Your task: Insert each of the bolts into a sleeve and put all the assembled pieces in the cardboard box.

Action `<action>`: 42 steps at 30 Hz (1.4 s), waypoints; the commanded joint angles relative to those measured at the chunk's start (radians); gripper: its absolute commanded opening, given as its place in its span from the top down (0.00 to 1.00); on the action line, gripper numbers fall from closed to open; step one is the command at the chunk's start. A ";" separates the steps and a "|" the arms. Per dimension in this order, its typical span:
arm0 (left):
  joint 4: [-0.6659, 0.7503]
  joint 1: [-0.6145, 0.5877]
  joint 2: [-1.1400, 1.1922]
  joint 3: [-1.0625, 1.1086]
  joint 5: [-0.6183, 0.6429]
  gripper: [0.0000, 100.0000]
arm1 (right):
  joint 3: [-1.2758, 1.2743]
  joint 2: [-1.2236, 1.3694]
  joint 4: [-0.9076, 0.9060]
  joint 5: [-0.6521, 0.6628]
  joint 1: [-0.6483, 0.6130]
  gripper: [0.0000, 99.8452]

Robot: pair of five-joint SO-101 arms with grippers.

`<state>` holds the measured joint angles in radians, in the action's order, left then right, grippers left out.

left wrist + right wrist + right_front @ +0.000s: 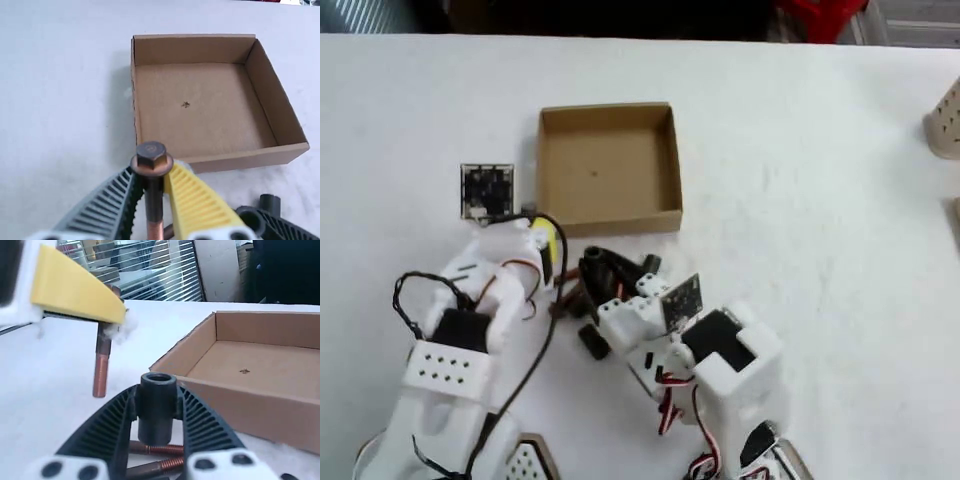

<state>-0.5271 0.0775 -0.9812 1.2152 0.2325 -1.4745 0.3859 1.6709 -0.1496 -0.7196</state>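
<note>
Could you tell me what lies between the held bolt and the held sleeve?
Nothing: in the right wrist view, only bare white table shows between the bolt in the left gripper and the sleeve in the right gripper.

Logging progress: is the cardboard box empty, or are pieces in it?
Empty: the cardboard box has a bare floor but for a dark mark. The left gripper holds a bolt, the right gripper a sleeve.

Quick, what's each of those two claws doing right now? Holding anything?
Left gripper: closed, holding a copper bolt.
Right gripper: closed, holding a black sleeve upright.
</note>
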 commanded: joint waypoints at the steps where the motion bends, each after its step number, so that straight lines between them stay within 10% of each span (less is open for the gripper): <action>1: 0.097 -0.004 -0.010 -0.014 -0.002 0.98 | 0.021 0.002 0.025 0.012 -0.012 0.99; 14: 0.559 0.025 -0.308 0.344 -0.161 0.98 | 0.021 0.008 0.024 0.014 -0.025 0.99; 26: 0.097 0.182 -0.845 0.393 -0.089 0.98 | 0.021 0.010 0.024 0.014 -0.042 0.99; 42: -0.035 0.294 -0.828 0.256 -0.006 0.98 | 0.015 0.010 0.022 0.014 -0.061 0.99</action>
<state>-0.5378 0.3214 -1.8021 1.5558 0.2186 -1.4730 0.3982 1.6724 -0.1481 -0.7702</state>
